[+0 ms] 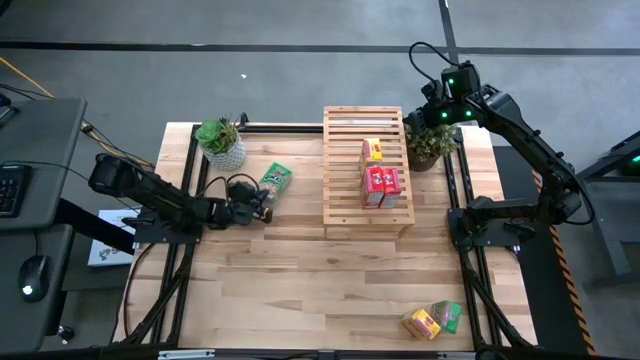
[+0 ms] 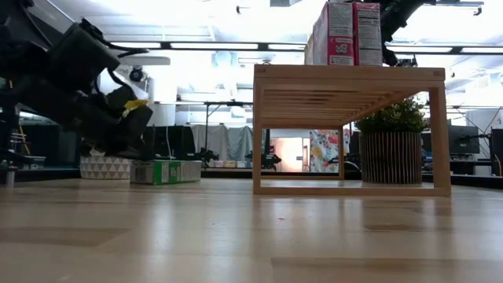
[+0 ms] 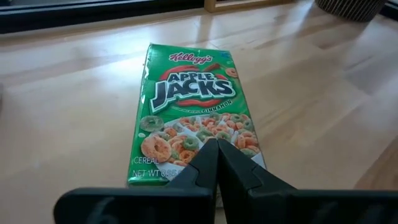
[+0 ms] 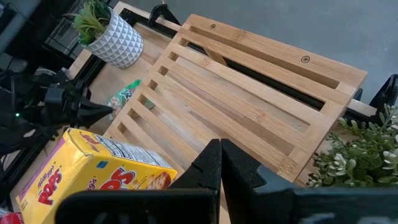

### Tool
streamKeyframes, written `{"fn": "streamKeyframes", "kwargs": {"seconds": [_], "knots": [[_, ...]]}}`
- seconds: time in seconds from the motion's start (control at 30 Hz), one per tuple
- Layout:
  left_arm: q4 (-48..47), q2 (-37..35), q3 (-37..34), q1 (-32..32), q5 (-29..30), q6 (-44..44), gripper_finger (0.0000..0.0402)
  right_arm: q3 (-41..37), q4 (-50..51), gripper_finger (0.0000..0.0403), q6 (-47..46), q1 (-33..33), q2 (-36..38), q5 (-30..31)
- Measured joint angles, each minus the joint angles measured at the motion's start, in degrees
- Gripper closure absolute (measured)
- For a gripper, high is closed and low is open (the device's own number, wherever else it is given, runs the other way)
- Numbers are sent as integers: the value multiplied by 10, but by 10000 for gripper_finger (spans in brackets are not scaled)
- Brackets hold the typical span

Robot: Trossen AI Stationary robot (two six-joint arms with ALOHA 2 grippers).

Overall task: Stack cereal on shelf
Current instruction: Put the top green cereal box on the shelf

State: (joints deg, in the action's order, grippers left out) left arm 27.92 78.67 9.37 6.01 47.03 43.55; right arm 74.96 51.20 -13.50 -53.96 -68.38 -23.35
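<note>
Handling: facing the left pincer, closed and empty, the green box lies flat on the tabletop beside the shelf; likely light, stiff, crushable; best pinched across its narrow sides
Writing: "Kellogg's Apple Jacks", "cinnamon", "cereal"
Shelf: carries red boxes and a yellow box reading "Pops"
Right pincer: closed, empty, above the shelf
</note>
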Motion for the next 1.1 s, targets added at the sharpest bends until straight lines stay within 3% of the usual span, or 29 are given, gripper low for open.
{"fn": "streamKeyframes", "kwargs": {"seconds": [0.13,0.43,0.67,0.93,1.1], "knots": [[-2,-3,5,22,15,7,401,0,0,403,0,0,0,0],[-25,-57,19,32,21,-68,402,0,0,403,-2,0,0,2],[-163,-62,19,38,29,71,402,0,0,403,0,0,0,2],[-105,-58,4,42,33,59,402,0,0,403,5,0,0,4],[-121,-32,4,58,41,124,402,0,0,403,5,0,0,8]]}}
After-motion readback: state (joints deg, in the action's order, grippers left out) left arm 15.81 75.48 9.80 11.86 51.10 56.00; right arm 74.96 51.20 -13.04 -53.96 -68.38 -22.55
